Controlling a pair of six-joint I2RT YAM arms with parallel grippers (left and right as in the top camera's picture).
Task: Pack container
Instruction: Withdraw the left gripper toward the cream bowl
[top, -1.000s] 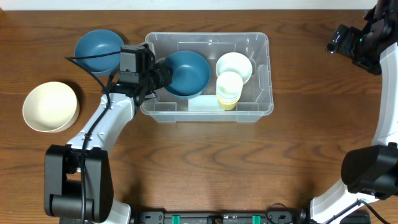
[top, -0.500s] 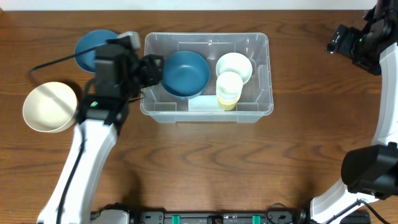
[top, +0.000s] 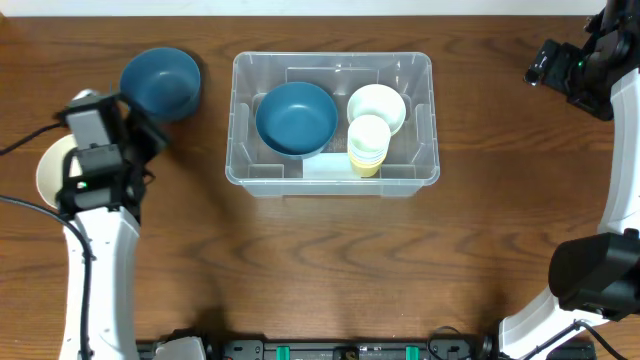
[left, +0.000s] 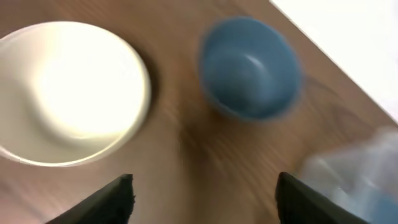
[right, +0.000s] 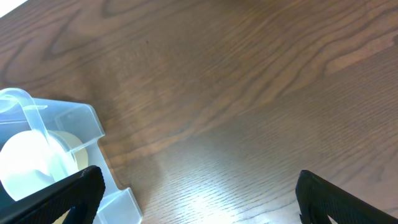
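The clear container (top: 432, 120) stands mid-table and holds a blue bowl (top: 297, 117), a cream bowl (top: 377, 105) and stacked pale cups (top: 369, 145). My left gripper (top: 152, 132) hovers left of it, open and empty, between a second blue bowl (top: 160, 82) and a cream bowl (top: 48, 170) partly hidden under the arm. In the blurred left wrist view the open gripper (left: 205, 193) faces the cream bowl (left: 68, 93), the blue bowl (left: 250, 68) and a container corner (left: 357, 174). My right gripper (top: 540, 68) is far right, open; in its wrist view the gripper (right: 199, 193) sits over bare wood beside the container corner (right: 62, 134).
The wooden table (top: 330, 270) runs wide in front of the container. The right arm's base (top: 590, 280) stands at the bottom edge, right of centre, and the left arm (top: 100, 260) runs down the left side.
My left gripper has pulled out of the container and swung left, opening and leaving the blue bowl inside. The right arm has not moved.
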